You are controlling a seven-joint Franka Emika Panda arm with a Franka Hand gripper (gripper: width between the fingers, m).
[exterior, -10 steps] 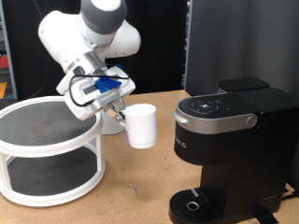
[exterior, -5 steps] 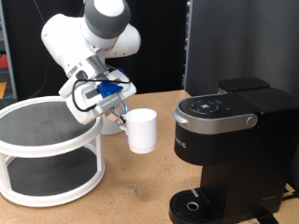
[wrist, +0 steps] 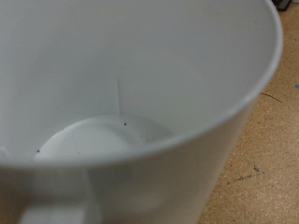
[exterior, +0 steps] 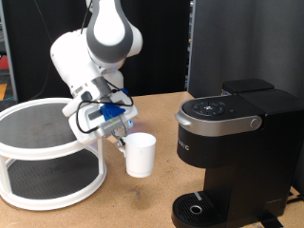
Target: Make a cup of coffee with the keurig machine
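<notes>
Exterior view: gripper [exterior: 122, 142] grips the cup [exterior: 141, 154] by its handle, carried above the table [exterior: 142, 199], left of the keurig machine [exterior: 233, 152]. Empty, light, rigid, likely slippery, breakable.

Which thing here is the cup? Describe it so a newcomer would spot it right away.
Start at the black coffee machine on the exterior view's right, then look towards the round white two-tier stand on the left. Between them, at the tip of the white arm's gripper, is the cup. It is the only small, plain white cylinder, open at the top.
</notes>
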